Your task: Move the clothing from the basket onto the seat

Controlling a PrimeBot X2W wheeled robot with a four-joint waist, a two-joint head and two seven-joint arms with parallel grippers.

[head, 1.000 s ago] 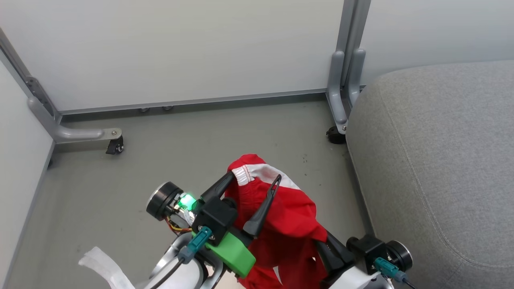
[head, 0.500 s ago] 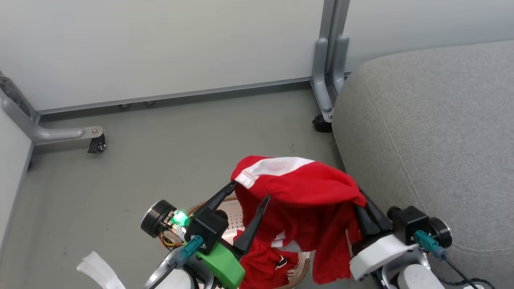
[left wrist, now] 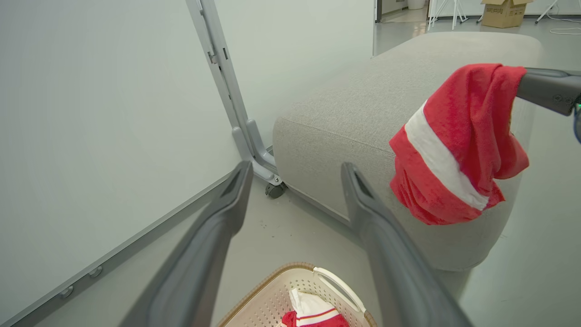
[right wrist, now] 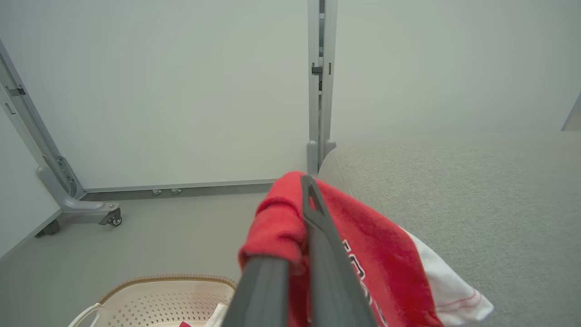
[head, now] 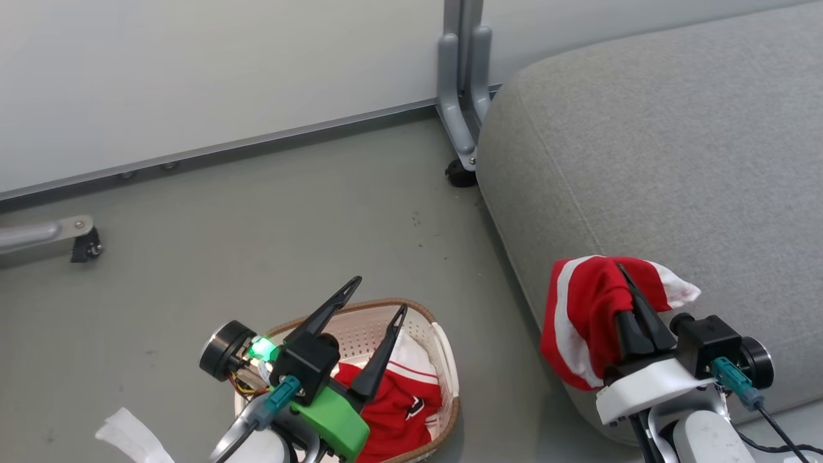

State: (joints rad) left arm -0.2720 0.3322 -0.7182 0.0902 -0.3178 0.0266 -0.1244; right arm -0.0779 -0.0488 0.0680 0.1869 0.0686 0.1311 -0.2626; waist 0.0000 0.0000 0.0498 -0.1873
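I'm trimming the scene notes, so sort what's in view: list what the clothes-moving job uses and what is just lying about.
Job in hand: held red garment; second red garment, in the laundry basket; grey sofa cushion.

Lying about: white partition panels; partition castor; cardboard box.

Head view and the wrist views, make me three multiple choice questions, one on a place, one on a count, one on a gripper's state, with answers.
1. Where is the held garment? A. in the basket B. raised beside the seat C. hanging from the left gripper
2. How many red garments show? A. one B. two C. three
3. The left gripper is: A. open, empty B. shut on fabric C. shut on a handle
Answers: B, the right gripper pinches it at the seat's edge; B, one held, the other garment in the basket; A, its fingers stand spread apart.
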